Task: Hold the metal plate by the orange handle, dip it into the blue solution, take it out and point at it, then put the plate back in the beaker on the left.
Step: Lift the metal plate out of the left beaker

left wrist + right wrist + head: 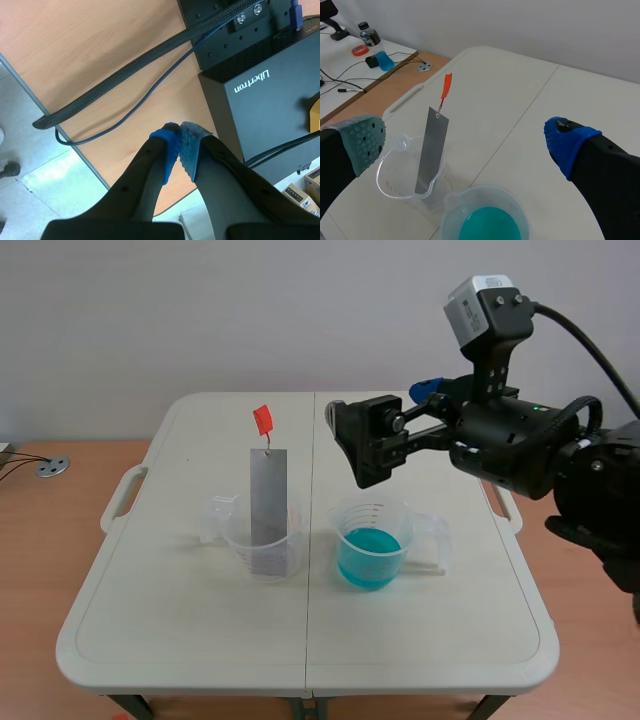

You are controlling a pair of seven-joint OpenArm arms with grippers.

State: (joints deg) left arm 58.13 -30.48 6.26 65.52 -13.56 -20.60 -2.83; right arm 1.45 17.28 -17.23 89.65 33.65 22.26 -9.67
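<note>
Black box (pixel 265 100), side face: white lettering, probably "Libertron", seen at a slant. Left beaker (pixel 262 540): printed scale marks on the wall, figures too small to read.

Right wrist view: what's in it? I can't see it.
The right gripper is open above a white table. Under it, a metal plate with an orange handle leans in a clear beaker, beside a second beaker holding blue solution.

The black right arm (pixel 520 445) bore a grey boxy camera (pixel 480 302) and thick black cable (pixel 580 330); its gripper (pixel 466 142) had dotted grey-green and blue pads (pixel 366 137).
</note>
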